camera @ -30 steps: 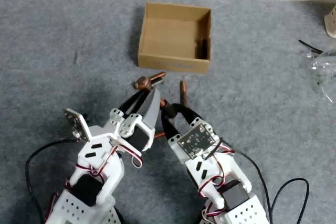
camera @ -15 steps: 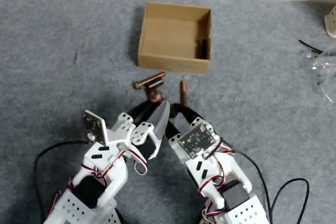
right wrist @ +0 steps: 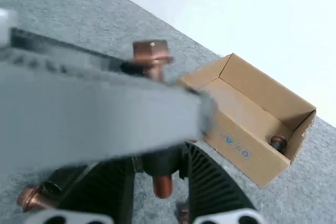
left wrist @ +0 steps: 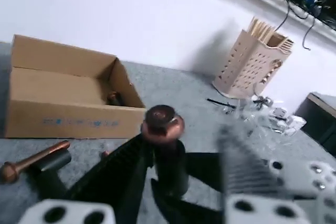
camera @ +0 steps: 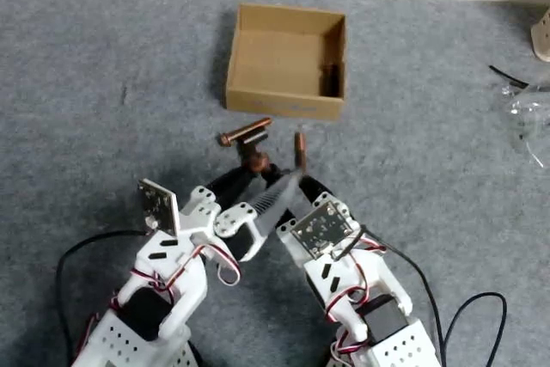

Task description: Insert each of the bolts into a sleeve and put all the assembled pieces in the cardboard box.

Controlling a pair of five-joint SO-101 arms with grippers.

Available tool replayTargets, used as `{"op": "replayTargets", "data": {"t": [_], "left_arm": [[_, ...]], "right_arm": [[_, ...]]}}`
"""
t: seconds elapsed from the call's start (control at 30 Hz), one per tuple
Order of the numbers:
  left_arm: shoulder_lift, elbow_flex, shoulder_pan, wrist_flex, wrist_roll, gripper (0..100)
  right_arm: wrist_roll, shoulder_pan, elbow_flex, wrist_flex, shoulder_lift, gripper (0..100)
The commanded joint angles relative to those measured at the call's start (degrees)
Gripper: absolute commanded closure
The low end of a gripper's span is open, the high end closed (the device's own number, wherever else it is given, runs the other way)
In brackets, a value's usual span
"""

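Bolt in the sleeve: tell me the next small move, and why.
Probably back the left gripper away from the bolt. The bolt is in, though its head still stands clear of the sleeve, which the right gripper clamps. The left gripper stands open around it and holds nothing, and one of its fingers lies across the way to the box.

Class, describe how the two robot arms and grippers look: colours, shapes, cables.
Both arms: white plastic shells, black motors, red-white wire loops, black trailing cables, a circuit board at each wrist. Left gripper: one black, one grey ribbed finger. Right gripper: black ribbed fingers.
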Motion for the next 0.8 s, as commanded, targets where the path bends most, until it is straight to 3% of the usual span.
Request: {"op": "replayTargets", "data": {"t": [0.0, 0.3, 0.43, 0.6, 0.77], "left_arm": [[-0.7, 1.1, -3.3, 1.0, 0.2, 68], [-0.7, -3.8, -21.0, 0.9, 16.9, 70], [-0.7, -3.6, -23.9, 0.9, 18.3, 70], [-0.3, -2.4, -19.5, 1.2, 7.6, 79], [-0.5, 1.4, -13.2, 1.0, -6.5, 100]], "right_arm": [[0.6, 2.2, 6.4, -0.1, -1.1, 99.4], [0.6, 3.1, 6.5, -2.0, -1.1, 99.4], [0.6, 3.6, 6.5, -2.0, -1.1, 99.4], [0.5, 5.4, 6.5, -2.2, -1.1, 99.4], [0.2, 7.0, 6.5, -2.2, -1.1, 99.4]]}}
